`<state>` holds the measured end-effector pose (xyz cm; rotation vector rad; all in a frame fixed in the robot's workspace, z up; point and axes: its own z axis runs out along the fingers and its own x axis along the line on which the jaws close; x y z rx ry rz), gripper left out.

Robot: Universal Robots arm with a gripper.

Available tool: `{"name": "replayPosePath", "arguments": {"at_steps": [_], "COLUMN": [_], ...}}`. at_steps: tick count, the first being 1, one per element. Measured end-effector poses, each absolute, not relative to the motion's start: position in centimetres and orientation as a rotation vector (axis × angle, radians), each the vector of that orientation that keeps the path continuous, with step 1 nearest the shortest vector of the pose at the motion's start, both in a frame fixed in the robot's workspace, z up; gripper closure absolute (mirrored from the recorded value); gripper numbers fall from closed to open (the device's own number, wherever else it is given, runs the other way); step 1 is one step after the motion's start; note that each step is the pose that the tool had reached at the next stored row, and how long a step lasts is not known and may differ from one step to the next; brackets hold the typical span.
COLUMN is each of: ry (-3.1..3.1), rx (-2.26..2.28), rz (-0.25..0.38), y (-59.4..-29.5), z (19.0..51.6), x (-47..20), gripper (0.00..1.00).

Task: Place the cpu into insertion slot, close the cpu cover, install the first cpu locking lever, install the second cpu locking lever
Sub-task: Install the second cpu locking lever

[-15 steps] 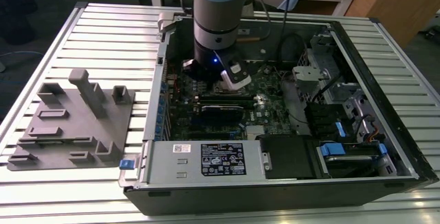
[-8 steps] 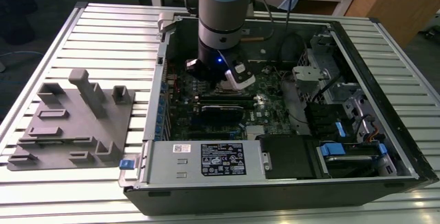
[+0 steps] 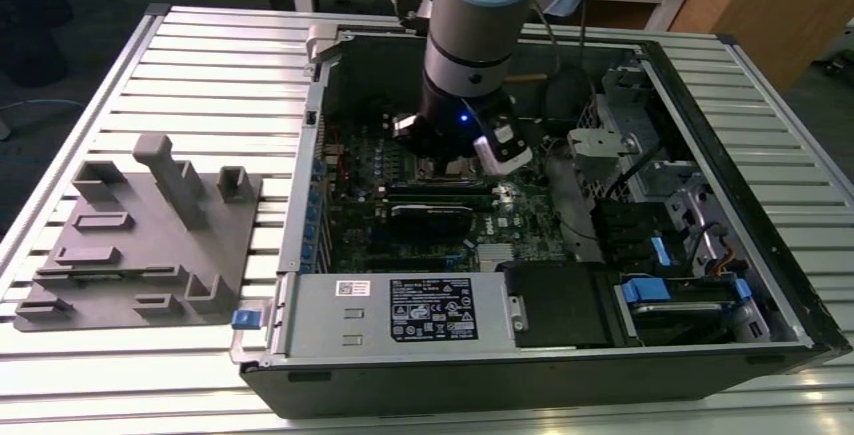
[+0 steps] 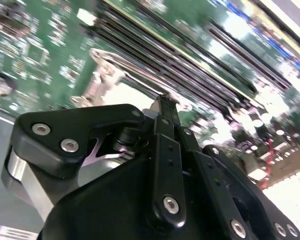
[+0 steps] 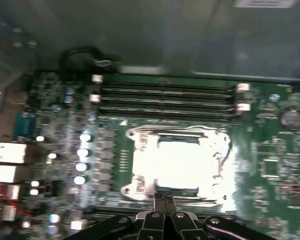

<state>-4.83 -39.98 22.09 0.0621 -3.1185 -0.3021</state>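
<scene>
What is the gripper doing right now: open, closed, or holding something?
Gripper: closed, fingertips together with nothing visible between them, at the edge of the cpu cover.

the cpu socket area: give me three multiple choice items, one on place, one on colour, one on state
1. Where is the tool?
A. at the socket's edge, inside the computer case
B. over the grey fixture
C. outside the case, above the table slats

2. What colour is the circuit board around the insertion slot?
A. red
B. green
C. white

3. How do the tool's fingers stand?
A. spread wide
B. pressed together
C. clamped on a long black card

Key: 1 A, the first wrist view shows the tips at the rim of the bright silvery socket, and the exterior view has the arm reaching into the computer case. 2 B, the board is green in both wrist views. 3 B, both wrist views show the fingertips meeting with no gap.
</scene>
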Motion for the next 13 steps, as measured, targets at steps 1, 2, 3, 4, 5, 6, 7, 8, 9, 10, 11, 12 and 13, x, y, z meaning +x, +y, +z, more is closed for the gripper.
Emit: {"name": "replayPosePath", "arguments": {"at_steps": [1, 2, 3, 4, 5, 6, 7, 8, 9, 10, 11, 12, 13], "ry": [-3.118, -3.118, -3.118, -3.118, -3.118, -3.118, -3.118, -3.118, -3.118, -3.118, -3.118, -3.118, -3.118], "rx": [0.062, 0.062, 0.062, 0.062, 0.062, 0.062, 0.062, 0.062, 0.062, 0.062, 0.062, 0.062, 0.062], "rz": [-0.302, -0.302, -0.302, -0.302, -0.302, -0.302, -0.302, -0.302, -0.302, -0.302, -0.302, -0.302, -0.302], "y": [-39.8, -39.6, -39.3, -39.0, -38.8, -38.5, -38.4, -38.2, -38.1, -38.1, -38.0, -38.0, -38.0], "z": [22.1, 22.1, 22.1, 22.1, 22.1, 22.0, 22.0, 22.0, 22.0, 22.0, 22.0, 22.0, 22.0], "x": [-4.6, -4.5, -4.4, -4.4, -4.3, -4.2, -4.0, -3.8, -3.6, -3.5, -3.5, -3.5, -3.5], "gripper": [0.89, 0.89, 0.89, 0.89, 0.89, 0.89, 0.89, 0.89, 0.89, 0.89, 0.89, 0.89, 0.89]}}
